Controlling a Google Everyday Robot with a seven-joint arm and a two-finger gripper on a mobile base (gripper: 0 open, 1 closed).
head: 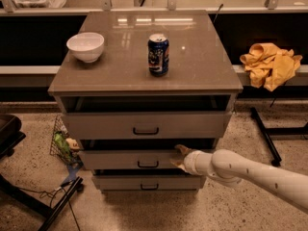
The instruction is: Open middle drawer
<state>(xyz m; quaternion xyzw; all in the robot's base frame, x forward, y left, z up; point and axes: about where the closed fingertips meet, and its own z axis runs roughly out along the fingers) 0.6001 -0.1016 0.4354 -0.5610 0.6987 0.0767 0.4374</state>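
Three drawers filled the broad grey-beige cabinet (pixel 219 125) under its glossy counter (pixel 202 66). From the right reached the long white robot arm (pixel 260 174). The middle drawer (pixel 110 160), a wide low grey-beige panel, sat between the other two, slightly proud, with a dark gap above. It looked like a stiff, light box that would slide straight out. Its small black bar handle (pixel 147 164) at centre seemed the soundest hold. The end effector (pixel 179 158) lay against the panel just right of that handle; it was spreading open.
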